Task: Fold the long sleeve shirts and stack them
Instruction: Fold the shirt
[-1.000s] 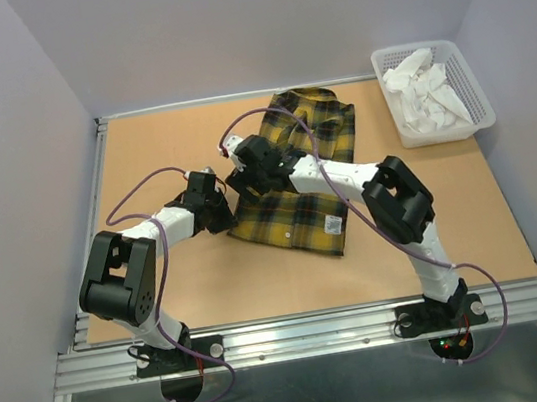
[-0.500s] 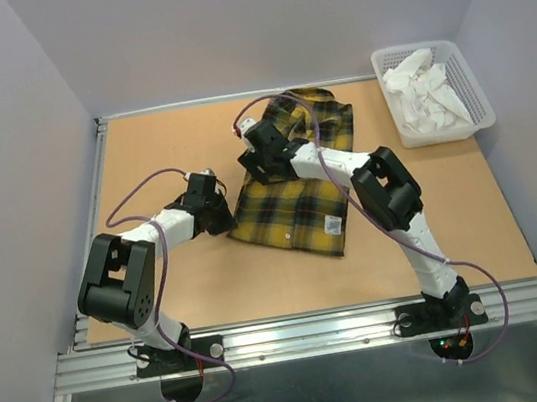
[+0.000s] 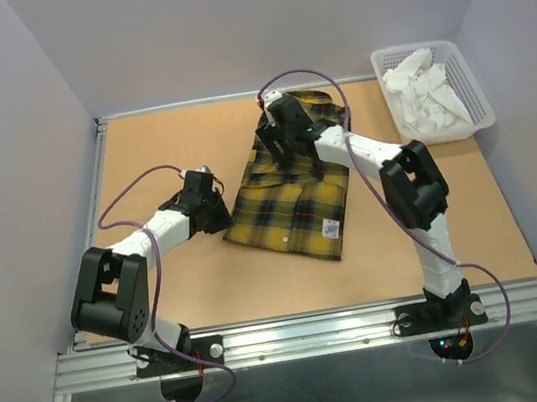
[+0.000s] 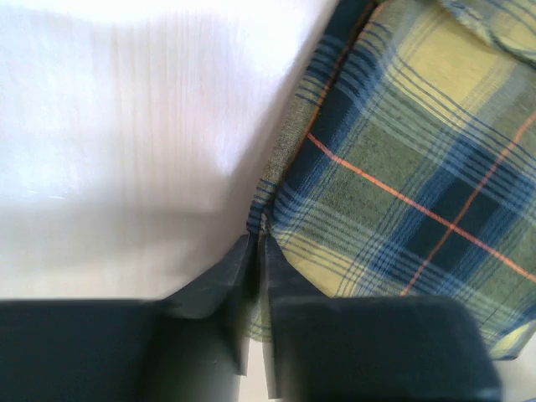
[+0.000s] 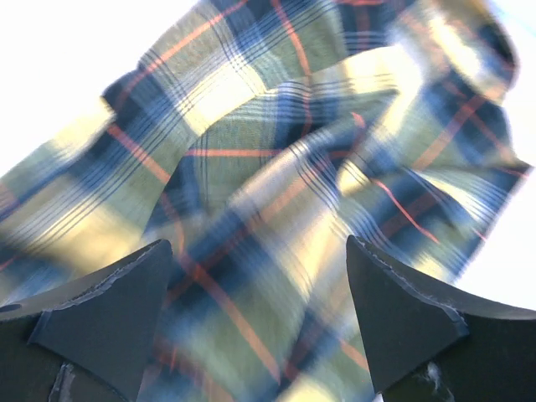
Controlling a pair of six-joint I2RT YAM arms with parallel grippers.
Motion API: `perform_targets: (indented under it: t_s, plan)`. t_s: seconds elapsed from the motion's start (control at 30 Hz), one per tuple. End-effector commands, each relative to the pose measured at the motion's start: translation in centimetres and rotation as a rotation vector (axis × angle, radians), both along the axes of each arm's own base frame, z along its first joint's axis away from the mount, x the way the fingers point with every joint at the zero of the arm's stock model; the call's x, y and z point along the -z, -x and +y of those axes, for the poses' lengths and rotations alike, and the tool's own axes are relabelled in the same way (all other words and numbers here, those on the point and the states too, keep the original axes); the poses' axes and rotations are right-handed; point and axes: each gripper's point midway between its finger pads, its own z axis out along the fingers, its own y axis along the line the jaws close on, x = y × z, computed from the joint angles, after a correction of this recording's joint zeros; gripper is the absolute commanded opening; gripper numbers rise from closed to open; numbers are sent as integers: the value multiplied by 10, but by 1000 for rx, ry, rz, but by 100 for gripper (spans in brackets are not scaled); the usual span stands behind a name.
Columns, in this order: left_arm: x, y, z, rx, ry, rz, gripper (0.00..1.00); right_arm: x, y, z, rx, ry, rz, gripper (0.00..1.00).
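Mid-fold, by the look of it: tidying the yellow and dark-green plaid cloth shirt [image 3: 293, 192], laid flat on the tan wooden tabletop [image 3: 159, 146] as a narrow panel with sleeves seemingly tucked in already. Stretched out between the two claws, collar end directly beneath the right claw [image 3: 279, 147], hem end off toward that claw's near side.

Left claw [image 4: 255, 243]: down at table level, tips against the shirt's left edge, plaid just to the right of them. Narrowed to a thin slit; impossible to tell if pinching any fabric or not. Right claw: spread wide, holding nothing, hanging above rumpled plaid folds.

Next, probably: lower the right claw onto the collar end below it, close on the edge, carry it toward the hem for the crosswise fold. Calls for a pinch through all layers at once, and for the left claw either free of the cloth or pinning it on purpose, to avoid dragging the panel askew. No second shirt in sight; stacking not yet begun.
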Motion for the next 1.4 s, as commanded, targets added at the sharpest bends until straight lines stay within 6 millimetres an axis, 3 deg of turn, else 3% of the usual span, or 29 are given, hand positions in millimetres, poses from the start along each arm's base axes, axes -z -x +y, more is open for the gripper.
perform_targets:
  t_s: [0.0, 0.07, 0.1, 0.13, 0.17, 0.2, 0.3, 0.33, 0.37, 0.47, 0.57, 0.67, 0.73, 0.8, 0.93, 1.03, 1.13, 1.2, 1.23, 1.27, 1.3, 1.37]
  plan:
    - [-60, -24, -2, 6, 3, -157, 44, -97, 28, -6, 36, -216, -118, 88]
    - [-77, -28, -3, 7, 13, -205, 69, -83, 46, -18, 75, -282, -55, 88]
    - [-86, -32, -4, 13, 15, -231, 72, -79, 54, -23, 85, -301, -33, 87]
    - [-92, -32, -6, 21, 22, -243, 76, -93, 63, -29, 96, -357, -36, 86]
    - [-96, -32, -7, 26, 24, -252, 77, -93, 70, -32, 92, -380, -21, 86]
    - [-106, -33, -11, 37, 37, -272, 77, -74, 84, -35, 82, -382, 34, 86]
    - [-121, -28, -30, 106, 69, -315, 75, -74, 109, -44, 67, -401, 54, 85]
    - [-124, -27, -37, 135, 75, -327, 74, -57, 122, -47, 64, -395, 98, 83]
    - [-127, -25, -49, 173, 100, -339, 68, -63, 133, -41, 19, -437, 116, 82]
    - [-129, -17, -82, 279, 143, -361, 58, -56, 154, -32, -10, -516, 192, 74]
    - [-113, -12, -106, 355, 161, -338, 41, -51, 172, -14, -63, -609, 290, 59]
    - [-97, -14, -115, 380, 168, -310, 30, -47, 182, -1, -89, -688, 346, 40]
    - [-88, -15, -116, 387, 160, -289, 28, -50, 184, 8, -103, -752, 362, 29]
    - [-75, -18, -117, 387, 143, -260, 27, -51, 197, 23, -173, -820, 424, 26]
    - [-59, -24, -120, 370, 132, -237, 24, -63, 205, 49, -263, -965, 465, 24]
    - [-42, -28, -119, 348, 116, -203, 22, -53, 212, 61, -302, -1008, 525, 24]
    - [-24, -30, -121, 335, 107, -169, 22, -29, 218, 68, -312, -1034, 591, 24]
    - [-9, -31, -121, 325, 96, -136, 22, 2, 223, 64, -275, -1026, 637, 24]
    - [-3, -31, -120, 319, 87, -124, 21, 15, 224, 62, -244, -1015, 652, 24]
    - [7, -31, -115, 299, 69, -101, 20, 41, 226, 55, -186, -992, 677, 24]
    - [11, -30, -113, 290, 59, -91, 20, 45, 227, 51, -176, -991, 677, 24]
    - [25, -27, -102, 250, 42, -56, 19, 74, 234, 39, -116, -989, 725, 23]
